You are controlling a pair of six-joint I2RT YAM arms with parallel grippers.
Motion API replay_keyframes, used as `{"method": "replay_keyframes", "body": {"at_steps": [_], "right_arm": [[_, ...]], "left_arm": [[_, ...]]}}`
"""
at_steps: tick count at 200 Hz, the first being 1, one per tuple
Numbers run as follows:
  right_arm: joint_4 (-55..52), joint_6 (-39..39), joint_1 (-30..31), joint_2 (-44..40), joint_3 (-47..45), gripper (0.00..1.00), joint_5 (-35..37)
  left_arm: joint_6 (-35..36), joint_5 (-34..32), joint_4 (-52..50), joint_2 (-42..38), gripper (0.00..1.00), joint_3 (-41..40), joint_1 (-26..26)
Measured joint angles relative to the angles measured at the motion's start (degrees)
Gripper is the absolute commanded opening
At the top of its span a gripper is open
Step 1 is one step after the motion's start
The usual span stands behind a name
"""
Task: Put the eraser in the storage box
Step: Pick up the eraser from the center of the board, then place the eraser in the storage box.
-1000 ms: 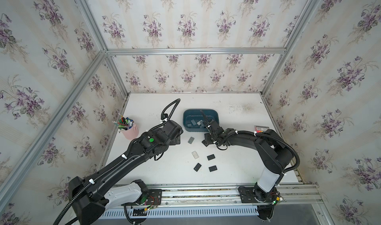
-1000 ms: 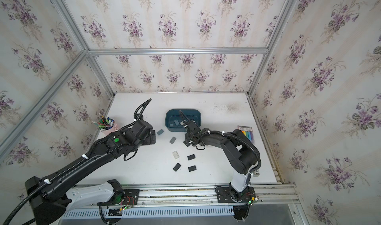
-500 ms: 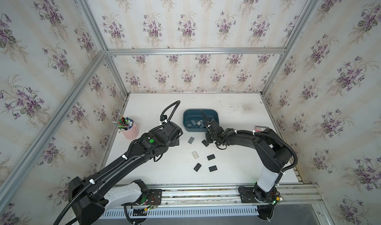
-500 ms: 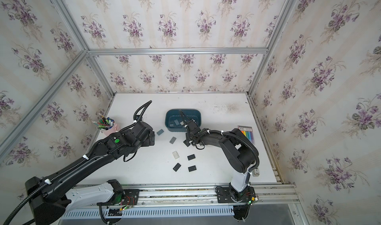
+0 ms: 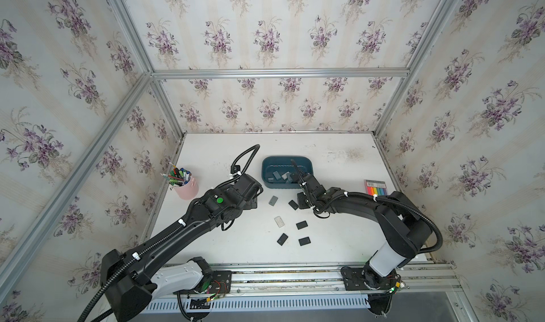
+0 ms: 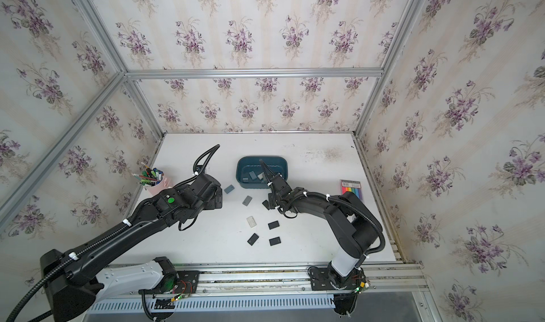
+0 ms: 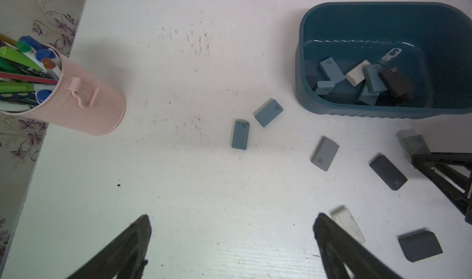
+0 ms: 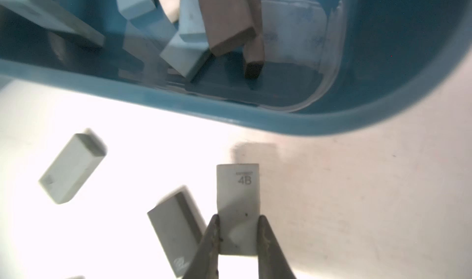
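Pinching a flat, smooth eraser [image 8: 238,188] with the right gripper [image 8: 238,219], beside the round-cornered blue plastic box [image 8: 332,127]; holding the left gripper [image 7: 231,219] spread wide.

Robot lab cell, aluminium frame [image 5: 280,73], floral wallpaper panels [image 5: 265,25], white tabletop [image 5: 339,238]

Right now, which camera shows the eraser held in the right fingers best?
Right wrist: the eraser sits close up between both fingers, its print readable. The left wrist view shows it small, near the edge. In both top views it cannot be made out under the arm.
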Motion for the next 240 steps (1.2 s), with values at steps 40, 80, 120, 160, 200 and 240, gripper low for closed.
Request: {"method": "replay_keyframes", "body": {"at_steps": [40, 80, 120, 160, 200, 240], "right_arm": [[-3.8, 1.0, 0.6, -7.7, -1.8, 0.22, 0.7], [-7.7, 1.3, 0.6, -13.2, 2.5, 0.24, 2.1], [-9.8, -1.3, 0.3, -8.5, 12.6, 0.24, 2.2], [-10.1, -2.6, -1.9, 0.6, 19.5, 0.25, 0.1], [-11.9, -3.8, -3.5, 8.5, 26.1, 0.26, -1.4], [-13.7, -4.3, -4.6, 13.1, 29.1, 0.35, -2.7]], "left_arm": [[-0.3, 1.0, 0.9, 1.9, 1.0, 0.0, 0.0], [-0.5, 1.3, 1.7, 2.3, 0.99, -0.7, 0.0], [-1.4, 2.4, 2.2, 2.3, 0.99, -2.3, 0.0], [-2.3, 3.0, 2.3, 2.3, 0.99, -3.0, 0.0], [-2.5, 3.4, 2.3, 2.2, 0.99, -3.0, 0.0], [-2.9, 3.8, 2.3, 1.9, 0.99, -3.3, 0.0]]}}
